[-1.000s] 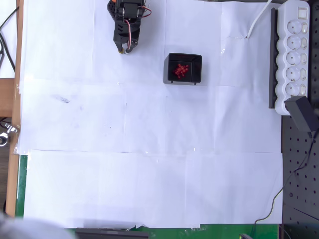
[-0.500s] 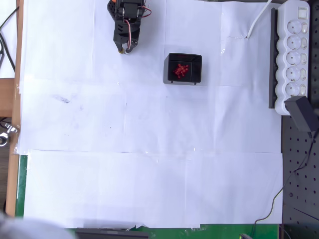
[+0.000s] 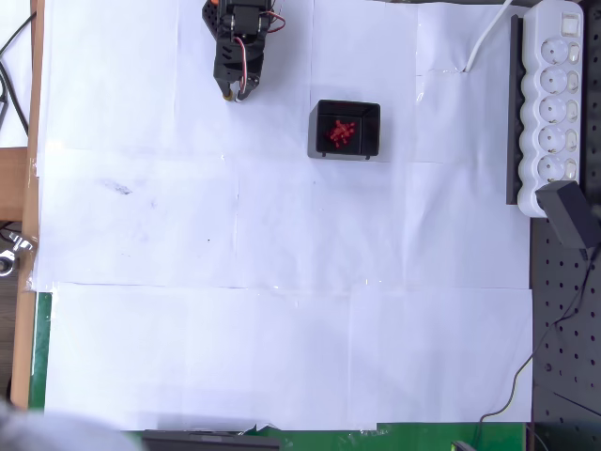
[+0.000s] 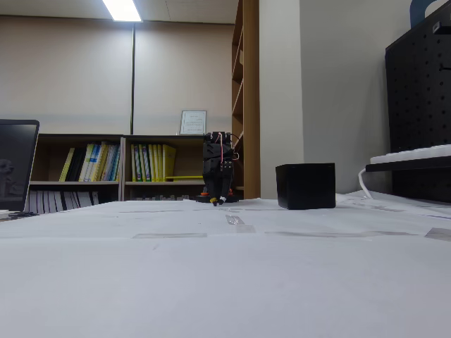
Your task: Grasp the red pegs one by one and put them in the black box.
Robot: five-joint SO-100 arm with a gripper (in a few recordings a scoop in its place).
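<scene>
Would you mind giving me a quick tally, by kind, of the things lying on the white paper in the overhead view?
Black box: 1
Red pegs: a clump inside the box, too small and bunched to count singly; counted as 1 cluster
White power strip: 1, at the right edge
Robot arm with pincer: 1
Total: 4 items, taking the pegs as one cluster

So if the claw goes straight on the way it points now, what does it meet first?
Probably the white paper on the table. The claw points down, its tips just above the sheet. The black box sits off to the side in the overhead view.
</scene>
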